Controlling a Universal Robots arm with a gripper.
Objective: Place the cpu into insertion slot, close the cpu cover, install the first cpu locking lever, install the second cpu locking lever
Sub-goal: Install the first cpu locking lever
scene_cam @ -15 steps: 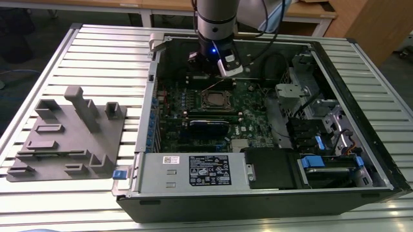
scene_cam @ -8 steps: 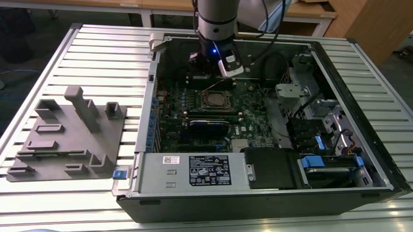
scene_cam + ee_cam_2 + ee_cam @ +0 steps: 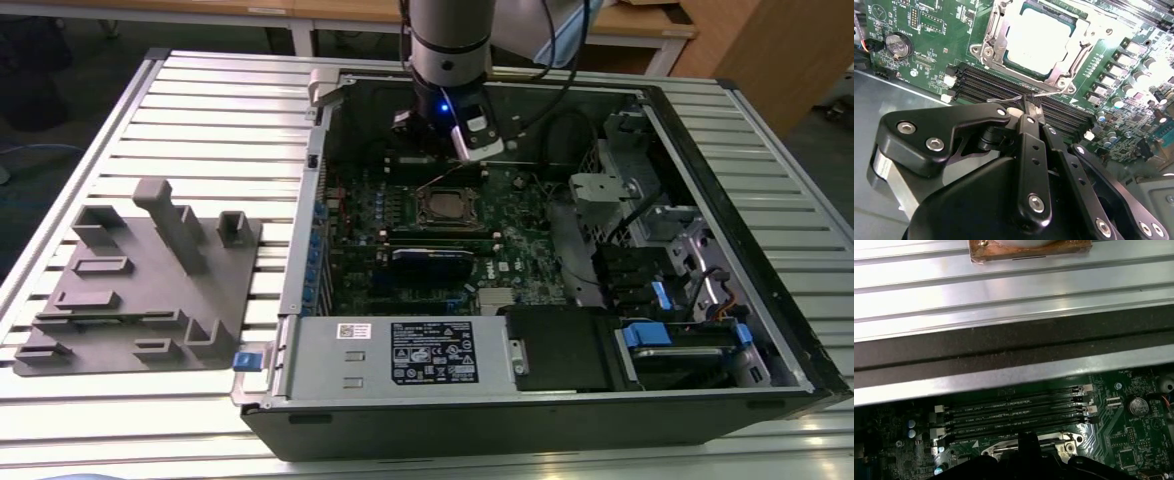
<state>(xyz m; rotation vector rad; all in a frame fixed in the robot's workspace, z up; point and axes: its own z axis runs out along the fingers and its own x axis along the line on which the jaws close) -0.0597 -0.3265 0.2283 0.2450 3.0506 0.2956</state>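
Gripper (image 3: pixel 1028 106): fingers together, tips drawn to a point. They sit right at the thin wire locking lever (image 3: pixel 1046 93), which runs along the edge of the insertion slot (image 3: pixel 446 206) that faces the black memory slots (image 3: pixel 989 87). Cannot tell whether the wire is pinched or only pressed on.

The cpu (image 3: pixel 1039 42) sits in the insertion slot. Its pale top shows through the window of the cpu cover (image 3: pixel 1070 74), which lies flat over it.

Judgement: the step in hand is a lever. Keep the tips square on the wire, bear down, then ease it sideways toward the slot until it catches. A slip would land in the memory slots just beside.

Print: a white label (image 3: pixel 434 352) lies on the grey box well apart from the slot. There is fine white lettering on the green circuit board (image 3: pixel 944 30) around the slot. Neither transcribed.
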